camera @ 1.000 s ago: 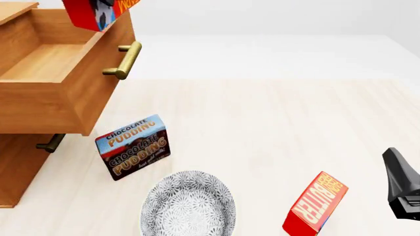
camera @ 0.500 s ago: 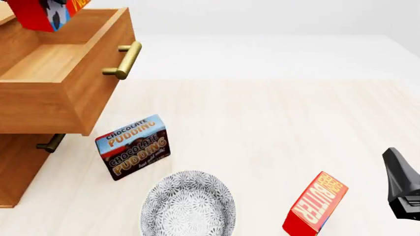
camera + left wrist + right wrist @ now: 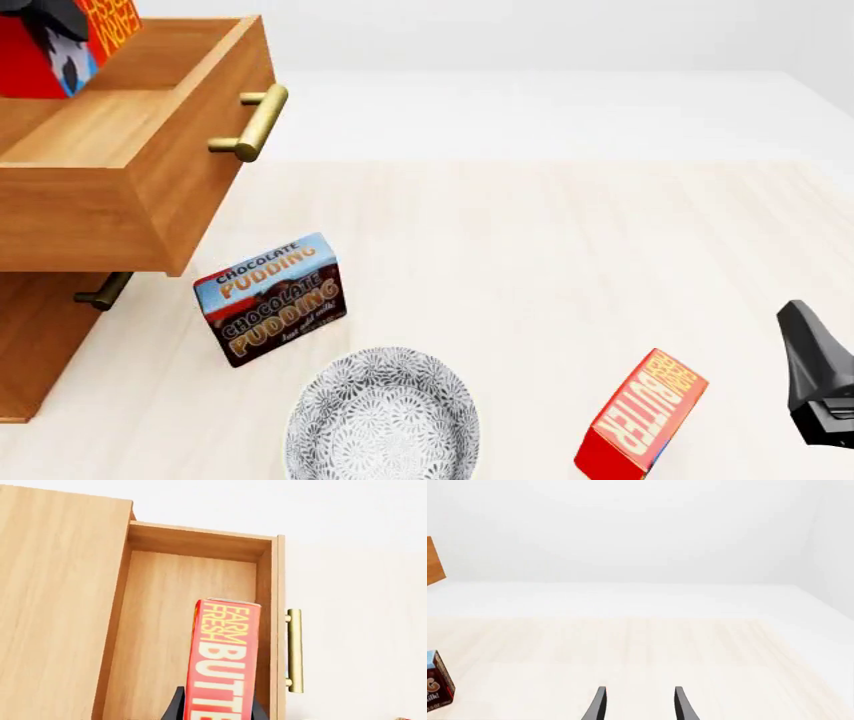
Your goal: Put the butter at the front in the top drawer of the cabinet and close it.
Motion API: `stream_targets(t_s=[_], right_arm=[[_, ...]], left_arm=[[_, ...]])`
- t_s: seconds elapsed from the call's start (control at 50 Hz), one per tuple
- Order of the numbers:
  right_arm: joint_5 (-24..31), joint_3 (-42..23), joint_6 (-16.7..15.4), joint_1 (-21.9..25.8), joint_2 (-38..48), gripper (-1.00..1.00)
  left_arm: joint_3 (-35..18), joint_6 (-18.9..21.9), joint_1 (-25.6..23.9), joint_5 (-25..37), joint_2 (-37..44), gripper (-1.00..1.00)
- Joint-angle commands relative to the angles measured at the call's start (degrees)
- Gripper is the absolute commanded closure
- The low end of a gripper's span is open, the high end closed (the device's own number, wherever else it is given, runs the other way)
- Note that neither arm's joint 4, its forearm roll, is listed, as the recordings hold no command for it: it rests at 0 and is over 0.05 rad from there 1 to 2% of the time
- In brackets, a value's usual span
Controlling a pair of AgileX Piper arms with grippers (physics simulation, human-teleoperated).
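Since a moment ago my left gripper (image 3: 215,711) has carried the butter (image 3: 221,660) further left, over the open top drawer (image 3: 94,130) of the cabinet (image 3: 34,340), fingers pinching it. My right gripper (image 3: 639,705) idles above the table (image 3: 561,260), fingers spread; seemingly empty.

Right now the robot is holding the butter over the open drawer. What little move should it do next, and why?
Probably lower the butter a little before letting go. The left gripper is shut on the carton, which hangs above the floor of the open top drawer, between the drawer's walls. It is not resting on the wood yet, so dropping it from here might make it tumble.
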Motion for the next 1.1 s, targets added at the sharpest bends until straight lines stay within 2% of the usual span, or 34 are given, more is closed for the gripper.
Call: stream_targets(t_s=[0.02,0.36,0.72,0.88,0.94,0.98,1.1], right_arm=[[0.0,0.1,0.1,-0.1,-0.2,-1.00],[0.0,0.1,0.1,-0.1,-0.2,-1.00],[0.0,0.1,0.1,-0.1,-0.2,-1.00],[0.0,0.1,0.1,-0.1,-0.2,-1.00],[0.0,0.1,0.1,-0.1,-0.2,-1.00],[0.0,0.1,0.1,-0.1,-0.2,-1.00],[0.0,0.1,0.1,-0.1,-0.2,-1.00]], left_arm=[[1.3,0.1,1.7,0.0,-0.3,1.00],[0.8,-0.2,3.8,0.0,3.2,1.00],[-1.7,-1.9,3.6,-0.3,7.4,1.00],[1.5,-2.7,3.3,-3.4,7.6,1.00],[2.7,-1.0,4.9,-4.2,8.1,1.00],[5.0,-1.9,4.6,-5.7,7.4,1.00],[7.5,-2.5,4.2,-7.7,6.8,1.00]])
